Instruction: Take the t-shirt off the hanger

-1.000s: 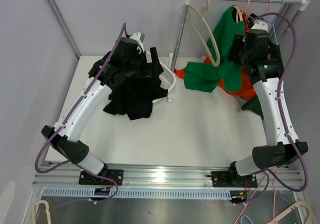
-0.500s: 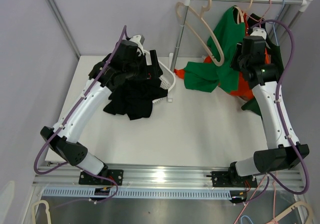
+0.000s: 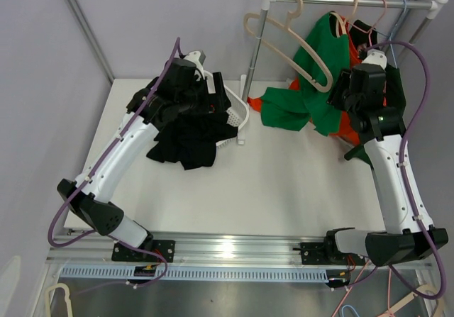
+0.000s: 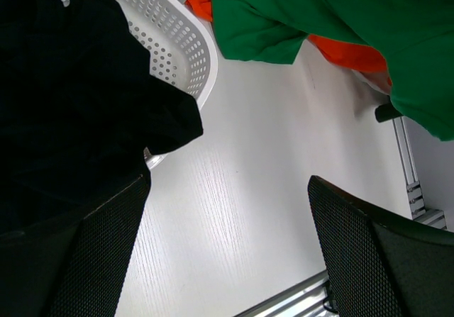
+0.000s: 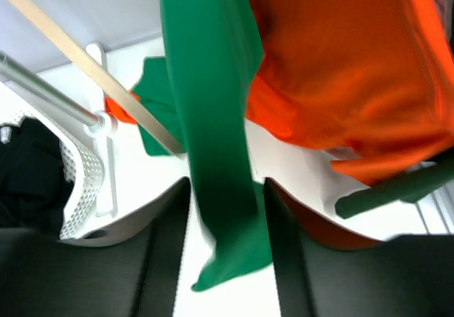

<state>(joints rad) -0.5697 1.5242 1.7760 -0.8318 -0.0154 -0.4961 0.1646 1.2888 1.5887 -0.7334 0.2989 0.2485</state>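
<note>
Left hand (image 4: 227, 249) hovers wide and empty above the black clothes (image 3: 184, 136) by the basket (image 4: 177, 40), out of the way. The green shirt (image 3: 312, 90) hangs from the rail (image 3: 326, 0), its hem trailing on the bench (image 3: 284, 182). The right hand (image 5: 225, 186), narrowed, has a fold loose between its fingers, likely to drag it free.

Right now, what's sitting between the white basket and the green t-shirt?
The clothes rack's grey post and its white foot, close beside the white basket. Past them, there is a bit of orange cloth before the green t-shirt. The top view shows it best.
</note>
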